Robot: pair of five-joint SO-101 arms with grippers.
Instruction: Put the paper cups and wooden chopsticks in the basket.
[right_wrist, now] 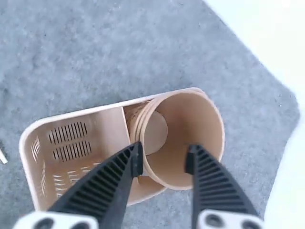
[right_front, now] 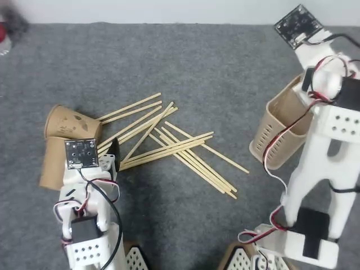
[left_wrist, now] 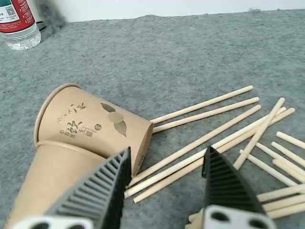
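Grey mat (right_front: 225, 62): covers the table and bears all the items below.

Right arm (right_front: 332, 146): white, stands at the mat's right edge, over the basket. Right gripper (right_wrist: 164, 152): black ribbed jaws apart, poised above the rim of the basket cup, one finger over its mouth and the other just outside its wall. Contact with the rim cannot be told.

Left arm (right_front: 84, 225): white, stands at the near left of the mat. Left gripper (left_wrist: 167, 152): jaws spread wide and holding nothing, hanging over the near ends of the chopsticks just beside the printed cup's base.

Basket (right_wrist: 62, 143): beige plastic with slotted walls, on the mat's right side under the right arm, well apart from the loose cups.

Basket cup (right_wrist: 190, 124): brown paper, inside the basket at one end, tilted with its mouth towards the wrist camera. Further rims seem nested around it.

Printed cup (left_wrist: 90, 121): brown paper, on its side at the mat's left, base towards the chopsticks.

Plain cup (left_wrist: 52, 176): brown paper, on its side, touching the printed cup on the near side.

Chopsticks (right_front: 169, 140): pale wood, a loose crossed scatter at mid-mat, between the loose cups and the basket.

Bottle (left_wrist: 16, 24): clear with a red label, at the far left corner.
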